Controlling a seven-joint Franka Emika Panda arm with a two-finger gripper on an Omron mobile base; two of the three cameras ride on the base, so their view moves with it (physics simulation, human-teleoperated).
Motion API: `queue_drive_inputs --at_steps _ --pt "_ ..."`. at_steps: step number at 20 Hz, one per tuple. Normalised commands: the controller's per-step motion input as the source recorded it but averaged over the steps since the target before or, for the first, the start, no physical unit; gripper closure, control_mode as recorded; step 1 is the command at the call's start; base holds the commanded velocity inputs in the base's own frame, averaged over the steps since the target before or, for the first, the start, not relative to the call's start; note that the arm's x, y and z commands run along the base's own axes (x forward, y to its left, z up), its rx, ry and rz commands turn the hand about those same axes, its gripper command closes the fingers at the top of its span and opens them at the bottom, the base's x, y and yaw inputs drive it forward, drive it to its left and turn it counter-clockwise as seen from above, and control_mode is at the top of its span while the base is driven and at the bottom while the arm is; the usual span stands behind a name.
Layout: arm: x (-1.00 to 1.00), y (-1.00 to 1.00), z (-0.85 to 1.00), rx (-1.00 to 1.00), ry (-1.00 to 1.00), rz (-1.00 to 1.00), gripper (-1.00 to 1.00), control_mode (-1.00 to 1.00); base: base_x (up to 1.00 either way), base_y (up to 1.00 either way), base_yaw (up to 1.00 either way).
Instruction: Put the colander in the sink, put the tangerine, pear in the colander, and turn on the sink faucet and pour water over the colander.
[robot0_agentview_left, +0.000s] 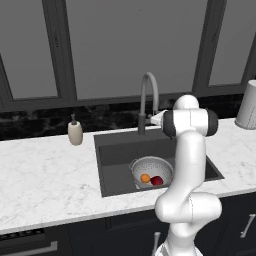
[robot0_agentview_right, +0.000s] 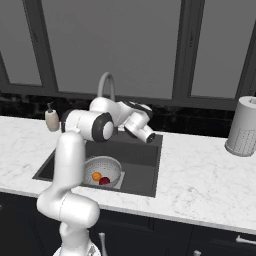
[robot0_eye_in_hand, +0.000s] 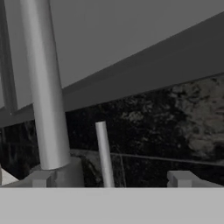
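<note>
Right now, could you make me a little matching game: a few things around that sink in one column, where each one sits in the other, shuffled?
Things:
1. tangerine
2. colander
3. soap dispenser
4. paper towel roll

Places:
A. on the counter, far right of the sink
B. in the basin's front part
C. on the counter, left of the sink faucet
D. inside the colander, beside the pear

Pairs: 1-D, 2-B, 3-C, 4-A

counter (robot0_agentview_left: 45, 180): white marble | on it: soap dispenser (robot0_agentview_left: 75, 132), paper towel roll (robot0_agentview_right: 242, 126) | sink (robot0_agentview_left: 117, 175) recessed
</note>
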Motion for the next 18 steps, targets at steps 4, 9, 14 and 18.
queue_drive_inputs --at_steps 4,9,14,18 --pt "0.17 0.0 0.0 0.0 0.0 0.0 -1.0 -1.0 0.0 0.0 0.0" --pt "0.15 0.0 0.0 0.0 0.0 0.0 -1.0 -1.0 0.0 0.0 0.0" --pt "0.0 0.0 0.0 0.0 0.0 0.0 1.0 -1.0 0.0 0.0 0.0" --pt "0.0 -0.21 0.0 0.05 0.0 -0.03 1.0 -1.0 0.0 0.0 0.0"
